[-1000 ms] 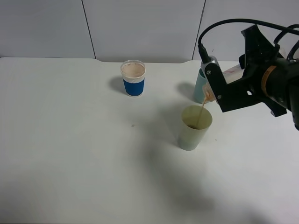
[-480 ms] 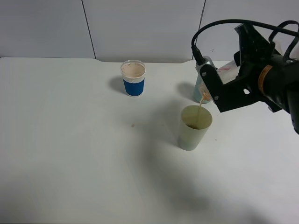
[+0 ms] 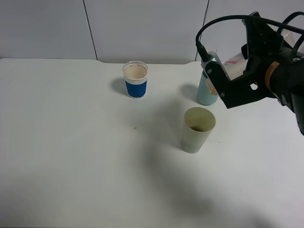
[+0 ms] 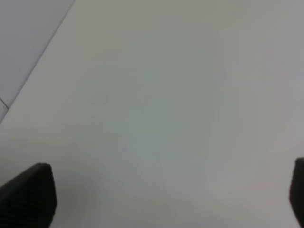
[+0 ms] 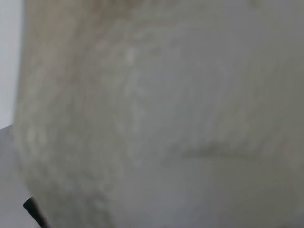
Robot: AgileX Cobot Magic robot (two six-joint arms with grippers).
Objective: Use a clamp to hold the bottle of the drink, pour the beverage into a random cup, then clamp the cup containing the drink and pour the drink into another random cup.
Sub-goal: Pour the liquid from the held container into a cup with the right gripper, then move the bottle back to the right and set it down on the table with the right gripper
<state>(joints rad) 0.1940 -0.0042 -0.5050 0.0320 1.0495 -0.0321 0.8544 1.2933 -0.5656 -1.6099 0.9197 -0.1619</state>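
My right clamp is shut on the bottle of the drink, which hangs tilted in the air, its pink-red label showing and its neck pointing left above the teal cup. No liquid is falling from it. The bottle's blurred clear wall fills the right wrist view. Below and to the left stands the pale yellow-green cup, upright, with brown drink at its bottom. The left gripper is open over the bare white table, with only its dark fingertips showing; it is out of the exterior high view.
A paper cup with a blue sleeve stands upright at the back middle of the table. The teal cup is partly hidden behind the right arm. A grey panelled wall runs along the table's far edge.
The brown stream into the yellow-green cup has stopped. The right arm has lifted and tipped the bottle back, away from that cup. The cups have not moved.
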